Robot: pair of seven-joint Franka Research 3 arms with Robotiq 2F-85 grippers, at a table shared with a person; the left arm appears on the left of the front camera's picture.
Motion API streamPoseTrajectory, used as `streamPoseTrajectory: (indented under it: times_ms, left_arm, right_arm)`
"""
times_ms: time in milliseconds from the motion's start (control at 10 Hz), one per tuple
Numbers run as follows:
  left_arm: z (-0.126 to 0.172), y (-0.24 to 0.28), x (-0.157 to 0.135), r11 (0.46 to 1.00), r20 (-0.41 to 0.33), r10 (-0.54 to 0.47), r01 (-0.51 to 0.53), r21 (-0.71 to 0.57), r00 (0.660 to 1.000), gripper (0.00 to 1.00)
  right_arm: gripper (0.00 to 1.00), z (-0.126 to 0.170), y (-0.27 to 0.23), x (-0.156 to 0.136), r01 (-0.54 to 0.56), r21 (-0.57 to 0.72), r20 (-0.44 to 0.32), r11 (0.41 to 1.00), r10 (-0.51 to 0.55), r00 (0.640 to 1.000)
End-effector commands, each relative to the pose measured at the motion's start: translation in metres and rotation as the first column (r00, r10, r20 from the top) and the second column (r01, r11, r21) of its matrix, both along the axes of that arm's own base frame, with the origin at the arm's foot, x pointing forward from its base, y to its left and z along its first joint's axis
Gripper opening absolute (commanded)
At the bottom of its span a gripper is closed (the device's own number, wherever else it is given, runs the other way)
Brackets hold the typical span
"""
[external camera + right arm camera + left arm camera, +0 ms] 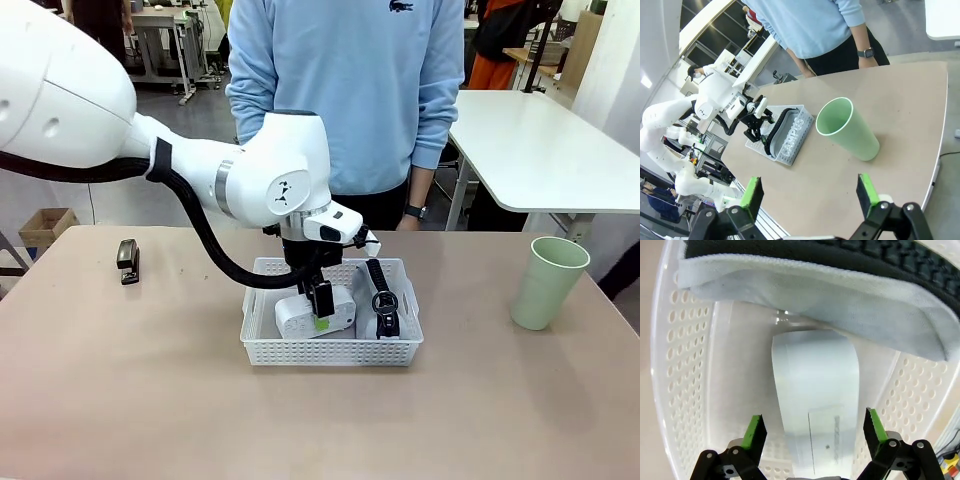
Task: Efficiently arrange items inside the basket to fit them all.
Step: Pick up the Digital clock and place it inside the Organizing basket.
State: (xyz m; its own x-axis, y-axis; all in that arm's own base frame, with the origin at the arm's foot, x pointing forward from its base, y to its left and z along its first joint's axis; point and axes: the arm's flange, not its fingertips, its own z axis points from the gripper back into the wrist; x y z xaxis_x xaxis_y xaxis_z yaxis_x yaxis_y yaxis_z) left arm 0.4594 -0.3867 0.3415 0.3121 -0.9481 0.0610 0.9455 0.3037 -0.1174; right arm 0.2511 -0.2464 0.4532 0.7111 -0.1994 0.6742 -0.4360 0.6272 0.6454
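In the front view the basket (pixel 330 352) sits low at the centre of the counter (pixel 150 400), well in from every edge. Bare counter lies on both sides of it, toward the stapler (pixel 128 261) at middle left and toward the green cup (pixel 547 283) upright at middle right, both well apart from it. The left arm (pixel 270 180) comes in from the upper left and bends down over the basket, its bulk hanging above the far rim; the left claw (pixel 320 315) is down inside, at the white box (pixel 298 320), which takes the left part; the grey pouch (pixel 380 295) stands on edge along the right wall, zipper upward.

In the left wrist view the left claw (pixel 815 435) is open, its green pads (pixel 756 435) astride the white box (pixel 815 385) with a gap on each side; a strip of bare floor runs between the box and the basket (pixel 682 370) at frame left, a narrower one at right. The grey pouch (pixel 830 305) crosses the top of the frame; whether it touches the box we cannot tell.

The right claw (pixel 809 196) is open too, nothing between its pads, above bare counter (pixel 910 100); the green cup (pixel 855 137) is ahead at centre, the basket (pixel 792 137) beyond it at left. A person (pixel 345 80) stands at the far edge.
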Motion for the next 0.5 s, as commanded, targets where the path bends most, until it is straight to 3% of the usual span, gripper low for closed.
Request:
streamPoseTrajectory:
  times_ms: [0,200,400]
  left_arm:
    - [0.046,0.048,-0.030,0.993,0.028,0.032,-0.029,-0.117,0.999,1.00]
    - [0.103,0.116,-0.057,0.964,0.066,0.105,-0.085,-0.252,0.992,1.00]
    - [0.134,0.192,-0.088,0.892,0.063,0.174,-0.130,-0.432,0.983,1.00]
  right_arm:
    - [1.00,0.001,-0.001,0.002,-0.003,0.006,0.034,1.000,0.003,0.999]
    - [1.00,0.001,-0.001,0.002,-0.003,0.006,0.034,1.000,0.003,0.999]
    - [1.00,0.001,-0.001,0.002,-0.003,0.006,0.034,1.000,0.003,0.999]
